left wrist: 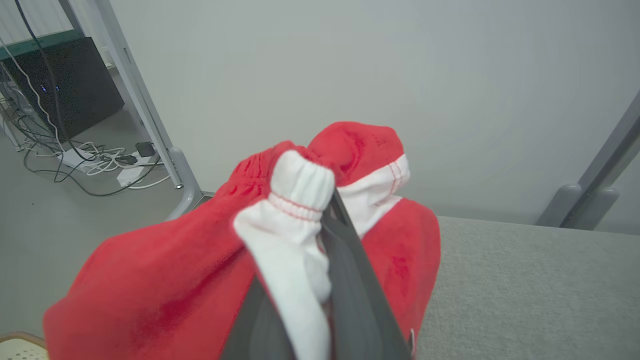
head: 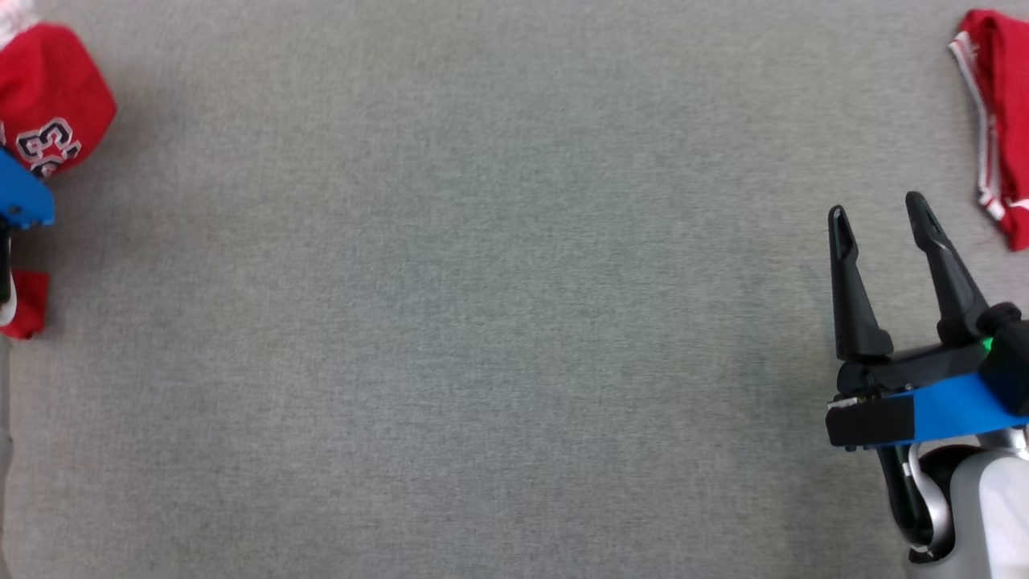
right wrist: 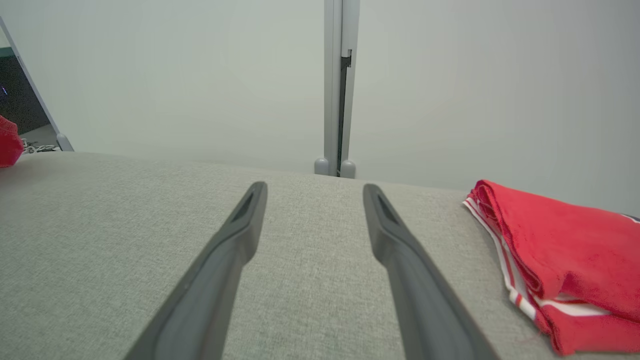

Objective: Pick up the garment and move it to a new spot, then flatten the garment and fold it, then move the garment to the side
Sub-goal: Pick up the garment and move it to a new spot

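Two red pieces: one sits at the far left of the grey table (head: 482,322) and one at its far right, well apart.
Far left, garment: the red garment (head: 52,96) is bunched at the table's left edge and cut off by the border of the head view. A smaller red bit shows lower down the same edge.
Print: dark numerals with a pale outline sit on the garment, creased and partly hidden. One looks like a 3; the rest cannot be read.
Left gripper: the left gripper (left wrist: 320,210) is clamped narrow on the garment's white ribbed band. The band has red stitching and bulges up between the two dark fingers, with red cloth draped on both sides.
Floor behind: a black box (left wrist: 65,95) and a tangle of white cables (left wrist: 100,160) lie beside a grey frame leg (left wrist: 150,110).
Middle: bare grey weave.
Right gripper: the right gripper (head: 878,207) has its fingers spread wide with nothing between them. It is over the table near the right edge.
Far right: a folded red cloth (head: 1001,121) with white striped trim lies flat on the table, up and to the right of the right gripper and apart from it.
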{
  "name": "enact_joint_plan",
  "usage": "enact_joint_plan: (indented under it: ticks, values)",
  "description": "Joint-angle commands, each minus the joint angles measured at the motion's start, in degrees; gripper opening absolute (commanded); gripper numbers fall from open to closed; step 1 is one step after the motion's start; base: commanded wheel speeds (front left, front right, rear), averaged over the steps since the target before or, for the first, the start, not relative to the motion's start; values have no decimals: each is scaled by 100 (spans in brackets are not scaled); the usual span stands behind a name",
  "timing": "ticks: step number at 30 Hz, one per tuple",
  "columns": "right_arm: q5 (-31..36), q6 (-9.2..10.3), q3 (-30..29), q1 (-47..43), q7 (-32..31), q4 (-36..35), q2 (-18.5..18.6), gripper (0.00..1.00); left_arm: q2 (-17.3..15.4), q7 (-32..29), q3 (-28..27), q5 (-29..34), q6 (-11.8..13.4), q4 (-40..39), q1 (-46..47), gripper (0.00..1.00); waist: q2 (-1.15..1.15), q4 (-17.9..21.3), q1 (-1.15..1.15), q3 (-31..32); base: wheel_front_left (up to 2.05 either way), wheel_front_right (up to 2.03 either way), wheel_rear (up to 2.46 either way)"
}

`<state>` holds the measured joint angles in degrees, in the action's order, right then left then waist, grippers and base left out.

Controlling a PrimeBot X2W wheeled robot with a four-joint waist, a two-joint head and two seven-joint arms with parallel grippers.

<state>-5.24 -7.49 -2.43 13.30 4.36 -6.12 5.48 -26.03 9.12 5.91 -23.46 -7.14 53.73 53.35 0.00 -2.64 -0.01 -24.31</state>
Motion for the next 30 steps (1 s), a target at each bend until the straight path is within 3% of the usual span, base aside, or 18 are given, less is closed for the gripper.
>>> enact_joint_plan:
  ticks: [1, 9, 21, 30]
  values:
    - [-29, -1, -18, -93, 55, 62, -48, 100, 35, 56, 62, 72, -21, -149, 141, 0, 0, 213, 1, 234, 0, 0, 0]
    - [-168, -1, 66, -249, 289, 400, -210, 100, 220, -94, 525, 368, 33, -1378, 447, 0, 0, 783, 1, 652, 0, 0, 0]
    - [-537, -1, 189, -296, 652, 902, -260, 100, 806, -997, 1335, 593, 113, -3638, 461, 0, 0, 1769, 1, 772, 0, 0, 0]
    - [-691, -1, 337, -196, 851, 1208, -261, 100, 1198, -1051, 1839, 512, 107, -3800, -66, 0, 0, 2113, 1, 736, 0, 0, 0]
